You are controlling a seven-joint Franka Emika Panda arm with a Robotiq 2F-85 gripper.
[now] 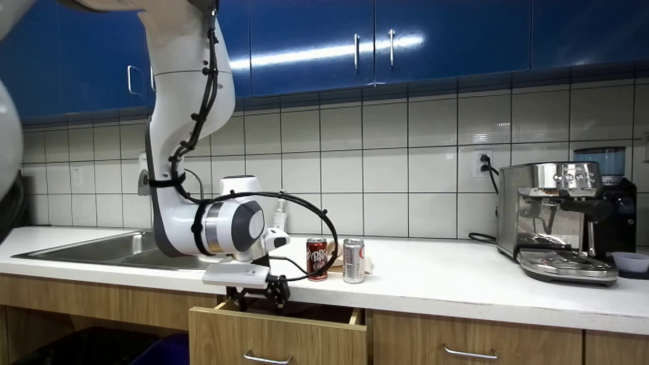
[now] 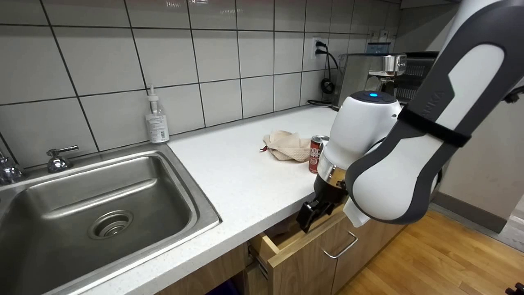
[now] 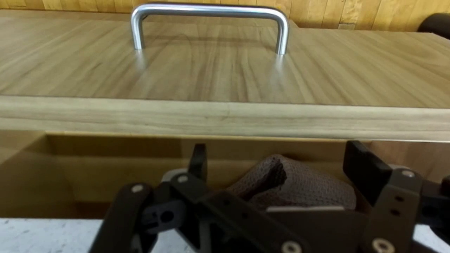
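Observation:
My gripper (image 1: 259,303) points down into an open wooden drawer (image 1: 279,337), below the counter edge. It also shows over the drawer (image 2: 303,262) in an exterior view (image 2: 314,219). In the wrist view the black fingers (image 3: 280,160) are wide apart with nothing gripped. A brownish mesh cloth (image 3: 309,184) lies folded in the drawer between and below them; its near part is hidden by the gripper. On the counter stand a red Dr Pepper can (image 1: 317,259) and a silver can (image 1: 353,261). A beige mesh cloth (image 2: 286,145) lies crumpled behind the cans.
A steel sink (image 2: 204,205) is set into the white counter (image 1: 431,274), with a soap bottle (image 2: 157,123) behind it. An espresso machine (image 1: 552,218) stands farther along. The drawer front has a metal handle (image 3: 211,10). Blue cabinets (image 1: 446,35) hang above.

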